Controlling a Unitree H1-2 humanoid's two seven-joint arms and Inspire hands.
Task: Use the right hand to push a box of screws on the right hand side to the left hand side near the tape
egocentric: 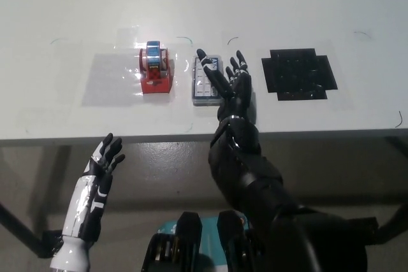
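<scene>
There is a single view, taken from the robot's head and aimed steeply down and forward. It looks over the near edge of the white bench [57, 4], whose top fills the upper half of the picture and runs out of frame at the far side and at both ends. Below that edge the view reaches the floor under the bench. The camera sits fairly close, so the robot's own arms enter from the bottom. No second view shares the scene.
</scene>
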